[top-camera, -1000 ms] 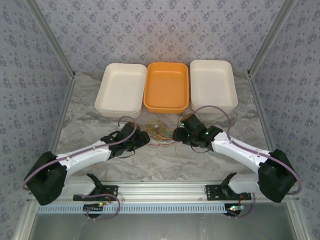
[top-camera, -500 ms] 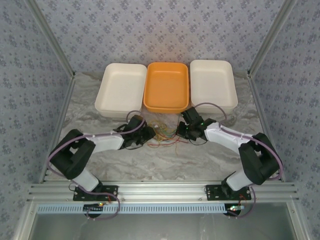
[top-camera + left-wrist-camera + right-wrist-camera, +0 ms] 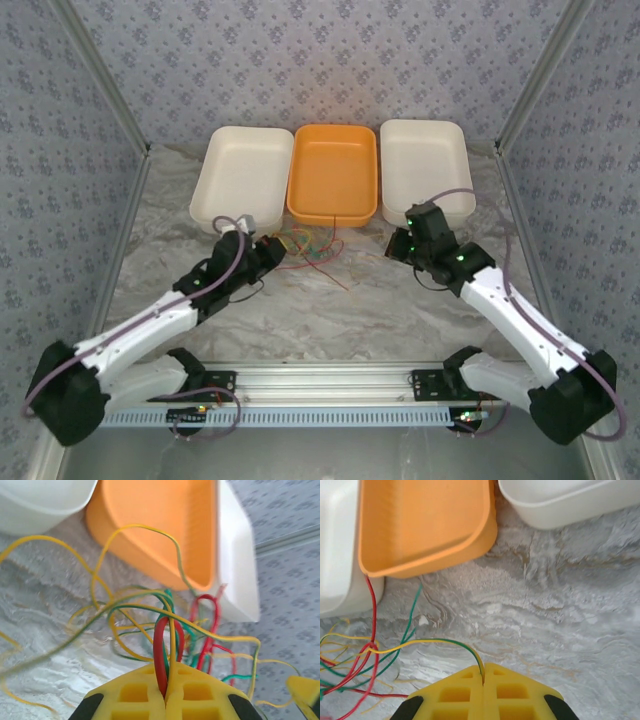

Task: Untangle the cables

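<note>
The cables (image 3: pixel 308 243) hang bunched above the bench (image 3: pixel 400 320) just before the orange tray (image 3: pixel 300 175); the left gripper (image 3: pixel 166 692), clamped on a red and a yellow one, and the right gripper (image 3: pixel 483 680), clamped on a yellow-green one, should part slowly, watching for snags.

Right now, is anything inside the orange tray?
Nothing visible: the orange tray shows a bare floor from above. The cables are bunched over the table outside its near wall, a red one reaching that wall. Its near inner wall is partly hidden by the rim.
</note>
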Motion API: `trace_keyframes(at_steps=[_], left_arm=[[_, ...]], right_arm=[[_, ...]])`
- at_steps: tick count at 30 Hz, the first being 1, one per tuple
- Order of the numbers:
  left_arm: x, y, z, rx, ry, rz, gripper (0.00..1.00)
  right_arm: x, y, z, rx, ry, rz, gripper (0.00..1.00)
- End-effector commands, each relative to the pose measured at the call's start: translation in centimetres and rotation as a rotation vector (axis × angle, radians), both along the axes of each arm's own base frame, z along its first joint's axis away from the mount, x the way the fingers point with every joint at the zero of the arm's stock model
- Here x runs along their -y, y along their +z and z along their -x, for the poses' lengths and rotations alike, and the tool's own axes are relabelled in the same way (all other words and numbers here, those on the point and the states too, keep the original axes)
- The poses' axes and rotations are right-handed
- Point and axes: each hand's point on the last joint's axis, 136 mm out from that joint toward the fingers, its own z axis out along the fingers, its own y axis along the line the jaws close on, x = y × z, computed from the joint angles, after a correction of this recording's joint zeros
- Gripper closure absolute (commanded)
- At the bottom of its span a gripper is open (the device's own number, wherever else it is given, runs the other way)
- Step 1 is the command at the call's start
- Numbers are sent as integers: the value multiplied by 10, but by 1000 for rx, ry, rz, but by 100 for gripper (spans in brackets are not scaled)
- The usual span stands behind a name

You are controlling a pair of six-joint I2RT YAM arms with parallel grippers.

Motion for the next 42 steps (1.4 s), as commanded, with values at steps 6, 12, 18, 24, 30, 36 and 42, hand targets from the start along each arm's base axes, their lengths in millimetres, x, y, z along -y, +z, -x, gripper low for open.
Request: trace_keyframes(at_steps=[6,12,18,24,30,36,42], left_arm=[[27,20,-6,24,-153,59,100],[60,36,-8,63,-247,99,100],[73,43,-1,80,-276,96,100],[86,50,4,96,-295,96,100],[92,54,10,104,-304,98,100],[94,51,10,102,-305,101,100],[89,54,11,122,-285,120,100]], right_arm=[[-26,-4,-4,-27,136,-71,100],[-24,-33,-3,-109,142,-26,62],[-36,31,22,100,146,-23,27],[-88,32,20,83,159,-275,37],[-93,12,-5,-8,97,-301,45],[-99,8,-4,-21,78,-346,77],[-63,-1,2,-22,-16,-315,87]])
